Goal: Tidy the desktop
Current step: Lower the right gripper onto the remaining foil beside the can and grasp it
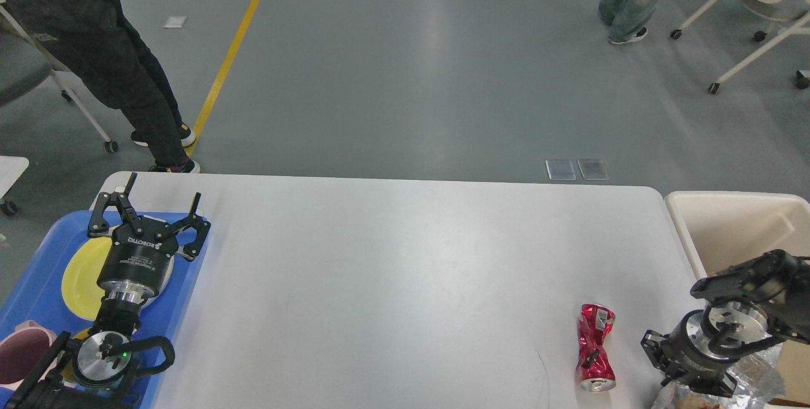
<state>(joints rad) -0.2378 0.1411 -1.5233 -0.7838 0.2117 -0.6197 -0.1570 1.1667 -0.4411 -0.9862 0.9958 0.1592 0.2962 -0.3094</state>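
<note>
The left gripper [159,201] is being held with its two black fingers spread wide apart and nothing between them, above the far end of the blue plastic tray [190,273] that is lying on the left end of the desktop. Just behind and below those fingers, a round yellow plate [79,279] is being carried by the tray, partly covered by the gripper's black cylindrical body. Nearer the view's lower edge, a pink-rimmed dark bowl [16,358] is also sitting in the tray. The right gripper [664,358] is being seen dark and nearly end-on, so whether its fingers are parted or closed cannot be told; it is being held low over crumpled silvery foil [753,380] at the near right corner. Just to the left of it, a crushed red metal can [595,347] is lying on its side. Beyond the right arm, a cream-white plastic bin [728,219] is standing against the table's right edge. Both grippers are being kept over the wide, plain white rectangular desktop [392,270], which is stretching between them.
</note>
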